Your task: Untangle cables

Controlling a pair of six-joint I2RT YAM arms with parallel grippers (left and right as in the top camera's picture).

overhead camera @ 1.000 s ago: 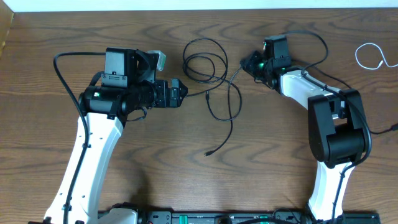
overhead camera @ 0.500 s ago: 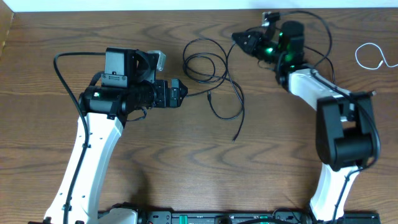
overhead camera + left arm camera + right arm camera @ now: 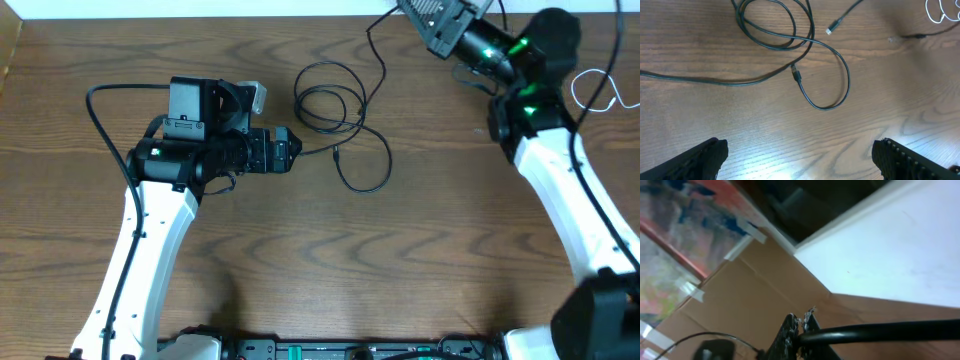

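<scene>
Seen from above, the left gripper (image 3: pixel 290 150) hovers well above the wooden table (image 3: pixel 300 260), just beside a loosely looped black cable (image 3: pixel 330 100). The right gripper (image 3: pixel 412 8) rides high at the far edge with 1 strand rising to it. A white cable (image 3: pixel 576 90) lies well apart at the right. The left wrist view shows that gripper (image 3: pixel 800 145) spread wide, the loop and a plug end (image 3: pixel 796 75) on the wood ahead. The right wrist view shows 2 fingers (image 3: pixel 790 330) pressed together, pinching the black cable (image 3: pixel 880 330).
</scene>
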